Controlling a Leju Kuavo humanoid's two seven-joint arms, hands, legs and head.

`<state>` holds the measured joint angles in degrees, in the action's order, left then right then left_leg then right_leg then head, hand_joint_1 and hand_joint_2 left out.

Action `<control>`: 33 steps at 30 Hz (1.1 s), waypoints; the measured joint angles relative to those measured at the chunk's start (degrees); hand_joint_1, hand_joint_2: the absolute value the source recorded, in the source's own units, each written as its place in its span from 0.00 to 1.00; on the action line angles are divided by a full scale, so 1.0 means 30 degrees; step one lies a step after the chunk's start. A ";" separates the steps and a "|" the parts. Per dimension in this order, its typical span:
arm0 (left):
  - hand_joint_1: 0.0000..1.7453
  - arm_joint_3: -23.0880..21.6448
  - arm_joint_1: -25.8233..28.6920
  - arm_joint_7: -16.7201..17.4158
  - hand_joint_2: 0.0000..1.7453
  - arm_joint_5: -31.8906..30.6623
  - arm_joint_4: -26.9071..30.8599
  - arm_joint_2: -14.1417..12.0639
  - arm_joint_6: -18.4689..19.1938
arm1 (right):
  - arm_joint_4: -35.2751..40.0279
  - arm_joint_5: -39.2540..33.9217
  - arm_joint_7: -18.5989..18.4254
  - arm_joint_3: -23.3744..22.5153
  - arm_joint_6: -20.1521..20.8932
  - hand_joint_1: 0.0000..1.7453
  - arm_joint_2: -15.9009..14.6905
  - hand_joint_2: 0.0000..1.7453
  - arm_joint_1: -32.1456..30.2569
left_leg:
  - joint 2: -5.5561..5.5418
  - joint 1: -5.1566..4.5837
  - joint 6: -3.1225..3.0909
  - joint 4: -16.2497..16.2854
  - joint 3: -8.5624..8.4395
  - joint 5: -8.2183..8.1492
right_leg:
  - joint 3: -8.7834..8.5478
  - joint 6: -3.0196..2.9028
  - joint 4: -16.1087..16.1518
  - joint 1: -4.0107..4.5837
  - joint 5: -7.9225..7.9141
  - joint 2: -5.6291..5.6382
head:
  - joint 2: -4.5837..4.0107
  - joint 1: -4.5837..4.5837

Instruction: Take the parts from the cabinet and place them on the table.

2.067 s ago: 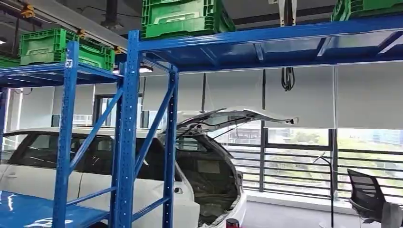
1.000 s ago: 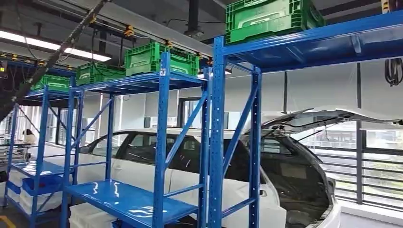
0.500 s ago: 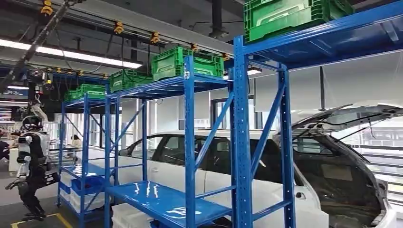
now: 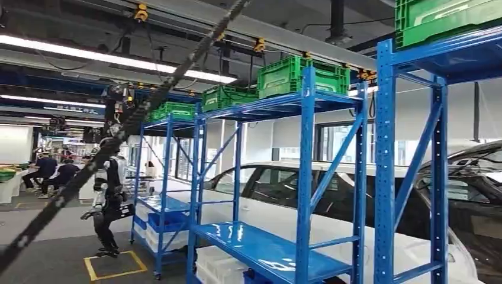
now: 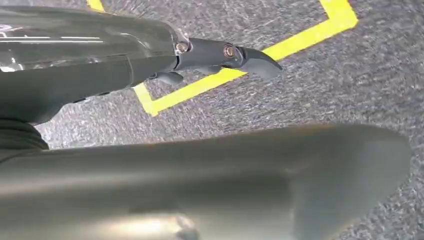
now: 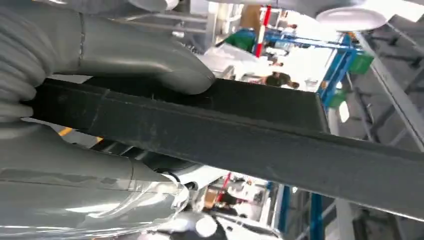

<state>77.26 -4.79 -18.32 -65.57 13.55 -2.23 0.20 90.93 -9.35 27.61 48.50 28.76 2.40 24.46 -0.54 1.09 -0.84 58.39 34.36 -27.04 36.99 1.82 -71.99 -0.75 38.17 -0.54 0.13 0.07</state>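
Note:
In the right wrist view my right hand (image 6: 115,50) grips a long, flat black bar (image 6: 240,135), with the thick grey thumb pressed on its upper face and the palm under it. The bar runs out past the hand across the picture. In the left wrist view my left hand (image 5: 150,75) hangs over grey floor with its dark fingers (image 5: 235,52) stretched out and nothing in them. Blue cabinet racks (image 4: 308,177) stand ahead in the head view, with green crates (image 4: 296,74) on top and a bare blue shelf (image 4: 266,248) low down.
A white car (image 4: 284,195) stands behind the racks. Another humanoid robot (image 4: 109,201) stands at the far rack beside a yellow floor square (image 4: 115,266). People (image 4: 53,171) sit far left. A dark ribbed cable (image 4: 118,142) crosses the head view diagonally. Yellow tape (image 5: 300,40) marks the floor.
The head camera has swung left: the racks and car slid right in the picture, and further racks, the other robot and the seated people came into sight.

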 joint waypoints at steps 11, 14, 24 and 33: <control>0.00 0.0007 0.0300 0.0197 1.00 -0.0131 0.0029 0.0379 -0.0066 | -0.0080 0.0007 0.0160 -0.0225 -0.0182 1.00 -0.0196 1.00 -0.0369 | -0.2188 -0.0275 0.0205 -0.0062 0.0144 0.0155 | -0.1734 -0.1300 0.5111 0.0381 -0.3331 0.1026 | 0.0007 -0.0015; 0.00 0.0000 0.0233 0.0204 1.00 -0.0146 0.0021 0.0459 -0.0095 | -0.0037 0.0058 0.0204 -0.0240 -0.0182 1.00 -0.0189 1.00 -0.0411 | -0.0357 -0.0202 0.0474 0.2270 0.1265 -0.1414 | -0.1832 -0.1306 0.5289 0.0292 -0.3433 0.0359 | 0.0000 -0.0036; 0.00 0.0000 0.0131 -0.0051 1.00 -0.0153 0.0021 0.0524 0.0058 | -0.0182 0.0116 0.0160 -0.0203 -0.0145 1.00 -0.0225 1.00 -0.0564 | 0.1107 0.0168 0.0671 0.0189 0.0130 -0.0054 | -0.1902 -0.0387 0.4765 0.0258 -0.2903 -0.1720 | 0.0000 -0.0029; 0.00 0.0000 0.0241 0.0219 1.00 -0.0153 0.0021 0.0554 0.0043 | -0.0357 0.0080 0.0160 -0.0189 -0.0145 1.00 -0.0408 1.00 -0.0603 | -0.0639 -0.0099 -0.0047 0.0160 0.0233 0.0144 | 0.0611 -0.0405 -0.0973 0.0113 -0.0353 0.0109 | 0.0000 -0.0029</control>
<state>77.26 -4.06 -17.66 -66.03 13.62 -0.57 0.33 89.85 -9.11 28.09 47.93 28.33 1.18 22.65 -2.46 0.80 -0.98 58.87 35.06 -26.60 38.82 0.60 -74.91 -0.41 37.11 -0.22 0.13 -0.02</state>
